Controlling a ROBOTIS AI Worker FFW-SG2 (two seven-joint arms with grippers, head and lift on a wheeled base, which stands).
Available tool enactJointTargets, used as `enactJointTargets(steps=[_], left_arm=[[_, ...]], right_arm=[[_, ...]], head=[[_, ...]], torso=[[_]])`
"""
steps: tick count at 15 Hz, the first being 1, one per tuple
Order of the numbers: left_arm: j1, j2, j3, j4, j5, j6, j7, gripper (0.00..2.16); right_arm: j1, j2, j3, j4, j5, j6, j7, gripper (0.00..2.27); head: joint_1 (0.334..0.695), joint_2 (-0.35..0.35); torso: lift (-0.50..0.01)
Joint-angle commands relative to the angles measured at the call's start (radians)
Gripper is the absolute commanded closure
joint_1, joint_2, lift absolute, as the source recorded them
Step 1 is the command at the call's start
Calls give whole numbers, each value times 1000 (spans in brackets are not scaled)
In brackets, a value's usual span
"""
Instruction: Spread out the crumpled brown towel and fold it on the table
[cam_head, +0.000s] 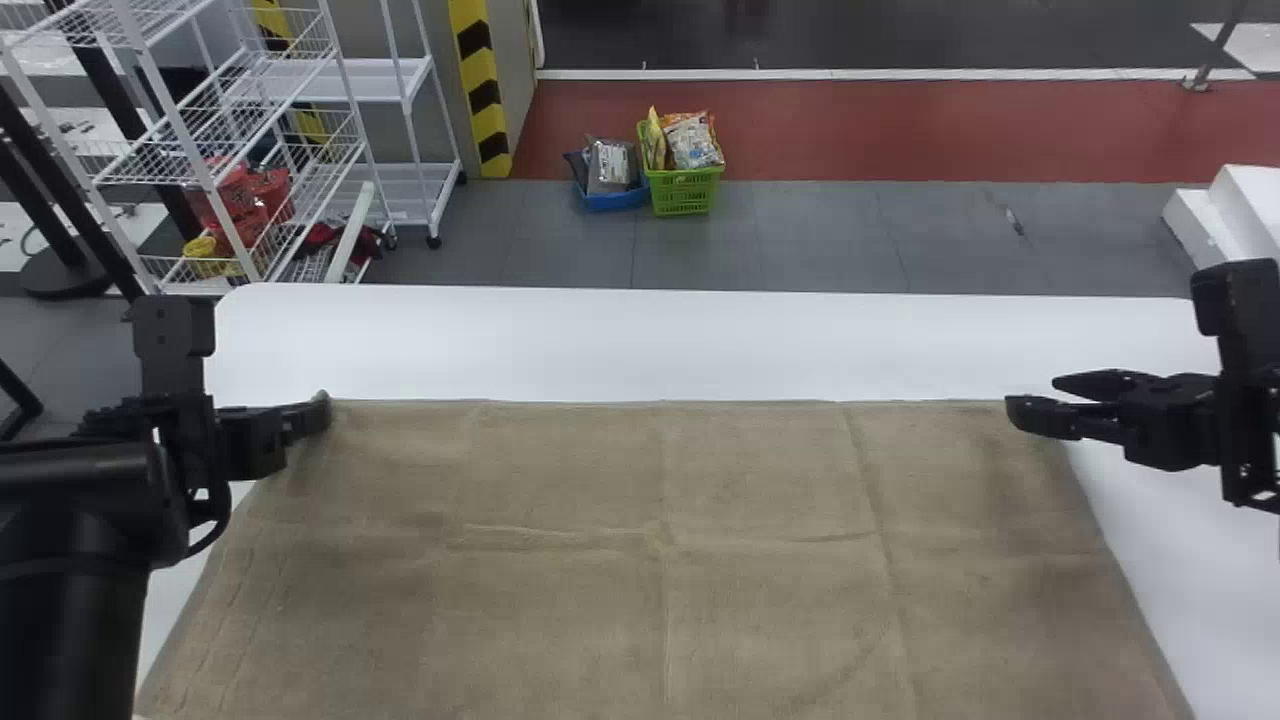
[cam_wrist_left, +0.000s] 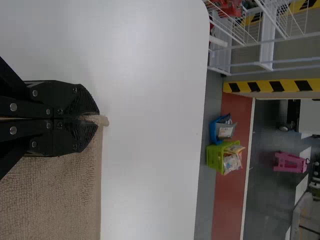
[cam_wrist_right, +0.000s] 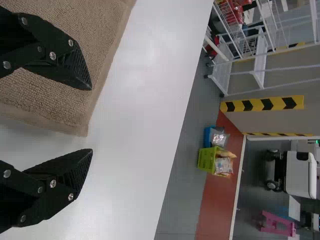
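The brown towel (cam_head: 660, 560) lies spread nearly flat over the table, with faint crease lines. At its far left corner my left gripper (cam_head: 318, 412) is shut on the cloth; in the left wrist view a bit of the towel (cam_wrist_left: 60, 200) pokes out past the closed tips of the left gripper (cam_wrist_left: 90, 120). By the far right corner is my right gripper (cam_head: 1035, 400), open. In the right wrist view the right gripper (cam_wrist_right: 90, 120) has its fingers parted, one over the towel (cam_wrist_right: 60, 105) near its corner, the other over bare tabletop.
The white table (cam_head: 700, 340) extends past the towel's far edge and both sides. Beyond it on the floor stand a green basket (cam_head: 685, 190) and a blue basket (cam_head: 612, 198). A white wire rack (cam_head: 230, 150) is at the back left, white boxes (cam_head: 1225, 220) at the right.
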Motion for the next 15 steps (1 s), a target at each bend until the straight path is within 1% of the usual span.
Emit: enactJointTargets(steps=[1,6,9,10,12,13,14,15], left_arm=[[0,2,1,-4,0,0,-3,1180],[0,0,0,-4,0,0,-4,1183],[0,0,-2,-4,0,0,-4,1183],[0,0,-2,-4,0,0,-4,1183],[-1,0,0,-4,0,0,-4,1183],[-1,0,1,-4,0,0,-4,1183],[0,2,1,-4,0,0,-4,1183],[0,2,1,-4,0,0,-4,1183]], right_arm=[[-17,0,1,16,17,16,-1,475],[-42,-1,1,79,57,10,-6,475],[-42,-1,1,91,57,1,-6,475],[-42,-1,3,91,57,4,1,610],[-42,0,11,91,63,4,2,650],[-42,0,11,91,62,4,4,758],[-42,0,11,91,63,7,8,991],[-42,-1,11,90,63,10,14,1143]], head=[[695,50],[695,43],[695,39],[695,39],[695,41],[695,42],[695,43],[695,45]], torso=[[-127],[-127],[-127],[-127],[-127],[-127],[-127],[-127]])
